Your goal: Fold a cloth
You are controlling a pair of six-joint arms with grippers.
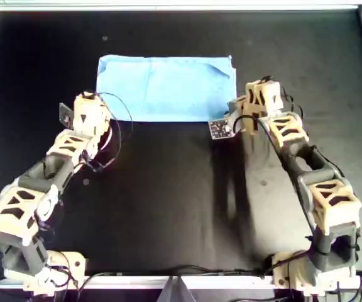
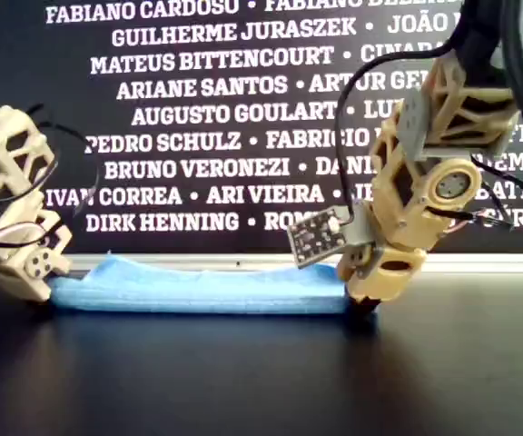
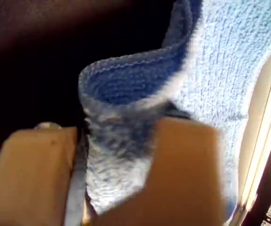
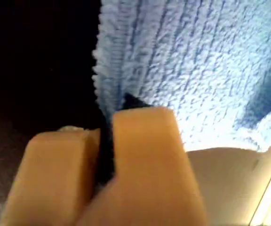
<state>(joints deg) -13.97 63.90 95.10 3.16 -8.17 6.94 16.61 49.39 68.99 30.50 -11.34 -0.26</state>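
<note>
Wrist views: cloth [image 3: 126, 122] edge pinched between both grippers' fingers [image 4: 145, 155].

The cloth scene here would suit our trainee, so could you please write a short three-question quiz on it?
1. True or false: the cloth lies flat as a rectangle on the black table in the overhead view.
2. Which gripper pinches the cloth's edge: A) left gripper only, B) right gripper only, C) both?
3. Fill in: in the exterior view, the wall behind the table bears white ____.

Key: 1 true; 2 C, each wrist view shows cloth between closed fingers; 3 names.
</note>
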